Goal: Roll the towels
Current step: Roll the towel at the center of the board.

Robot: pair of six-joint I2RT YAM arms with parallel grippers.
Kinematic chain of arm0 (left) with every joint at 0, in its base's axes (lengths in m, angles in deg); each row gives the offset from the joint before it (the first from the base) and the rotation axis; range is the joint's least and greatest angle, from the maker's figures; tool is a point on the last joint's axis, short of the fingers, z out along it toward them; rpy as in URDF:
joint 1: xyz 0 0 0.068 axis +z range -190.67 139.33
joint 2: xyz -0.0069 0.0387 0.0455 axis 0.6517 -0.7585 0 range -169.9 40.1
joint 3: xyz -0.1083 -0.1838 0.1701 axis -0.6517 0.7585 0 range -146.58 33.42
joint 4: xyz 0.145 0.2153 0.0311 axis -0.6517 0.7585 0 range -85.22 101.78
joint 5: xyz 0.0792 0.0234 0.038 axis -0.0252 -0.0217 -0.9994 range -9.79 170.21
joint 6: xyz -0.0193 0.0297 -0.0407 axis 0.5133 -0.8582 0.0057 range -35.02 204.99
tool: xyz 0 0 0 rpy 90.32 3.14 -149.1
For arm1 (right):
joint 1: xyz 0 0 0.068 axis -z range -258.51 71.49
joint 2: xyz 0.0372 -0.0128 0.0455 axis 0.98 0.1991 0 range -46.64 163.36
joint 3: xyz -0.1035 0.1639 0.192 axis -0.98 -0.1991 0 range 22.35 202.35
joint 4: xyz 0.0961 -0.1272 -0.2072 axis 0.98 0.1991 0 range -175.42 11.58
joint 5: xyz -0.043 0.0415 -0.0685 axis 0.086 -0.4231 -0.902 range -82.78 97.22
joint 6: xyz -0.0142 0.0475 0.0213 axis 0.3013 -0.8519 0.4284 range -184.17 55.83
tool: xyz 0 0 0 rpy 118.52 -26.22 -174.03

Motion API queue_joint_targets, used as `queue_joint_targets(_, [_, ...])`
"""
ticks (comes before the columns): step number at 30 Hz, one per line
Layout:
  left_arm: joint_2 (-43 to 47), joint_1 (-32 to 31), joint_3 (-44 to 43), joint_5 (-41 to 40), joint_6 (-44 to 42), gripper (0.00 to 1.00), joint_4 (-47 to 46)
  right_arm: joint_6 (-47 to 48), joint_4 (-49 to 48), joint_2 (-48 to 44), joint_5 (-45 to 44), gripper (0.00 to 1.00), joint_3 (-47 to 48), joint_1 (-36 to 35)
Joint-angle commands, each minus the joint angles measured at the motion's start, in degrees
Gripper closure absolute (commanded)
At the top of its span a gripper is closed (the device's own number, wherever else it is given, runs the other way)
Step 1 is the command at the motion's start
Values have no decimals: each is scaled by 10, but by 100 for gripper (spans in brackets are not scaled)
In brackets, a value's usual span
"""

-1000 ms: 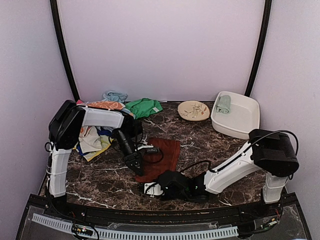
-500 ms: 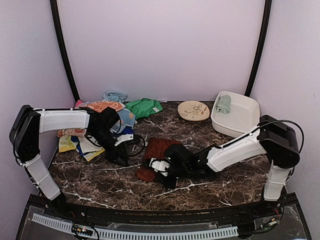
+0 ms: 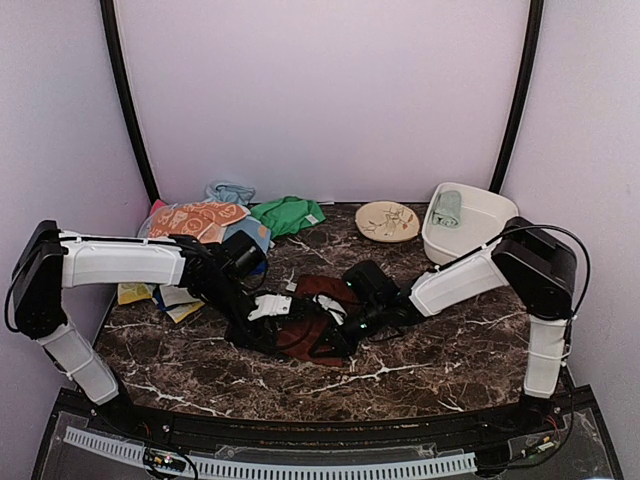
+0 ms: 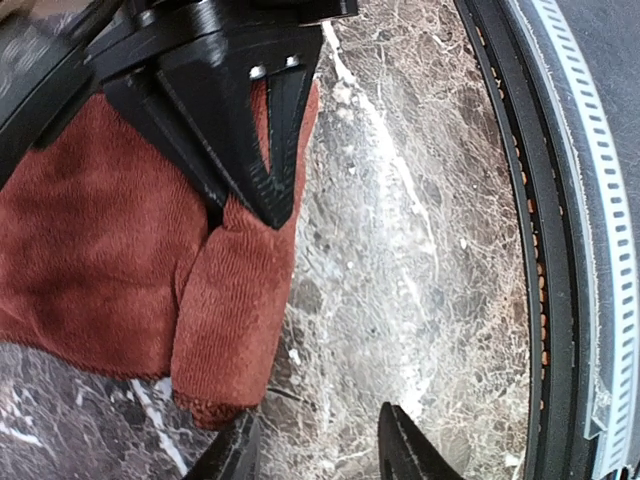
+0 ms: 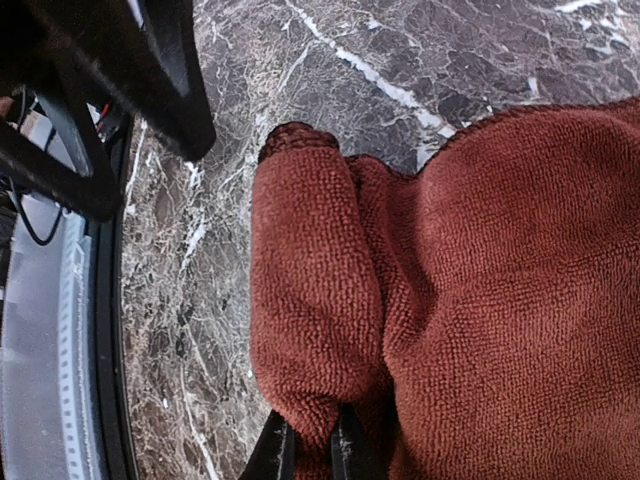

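The maroon towel [image 3: 312, 300] lies mid-table, its near edge folded over into a thick roll [image 5: 310, 300]. My right gripper [image 5: 310, 452] is shut on that rolled edge; in the top view it [image 3: 325, 322] sits on the towel's near side. My left gripper [image 4: 318, 455] is open and empty, its tips just off the towel's corner [image 4: 225, 360] over bare marble; in the top view it [image 3: 275, 330] is at the towel's left. The mint-green towel [image 3: 447, 208] lies rolled in the white basin [image 3: 490, 255].
A pile of loose towels sits at the back left: green [image 3: 288, 213], orange patterned [image 3: 200, 215], blue [image 3: 230, 190]. A round plate [image 3: 387, 220] stands at the back next to the basin. The table's black front rim [image 4: 560, 250] is close to the left gripper.
My right gripper has moved from the near edge back onto the towel, carrying its near edge over into a fold. My left arm swung out left, its gripper still near the towel's left corner.
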Motion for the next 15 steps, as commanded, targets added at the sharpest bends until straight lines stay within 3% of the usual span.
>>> queue_joint_targets(1, [-6,-29,-23,-35,-12,57,-28,-38,48,30,35,100,-15,12])
queue_joint_targets(15, [-80,-78,-40,-151,0,58,-101,-67,19,38,67,100,-25,30])
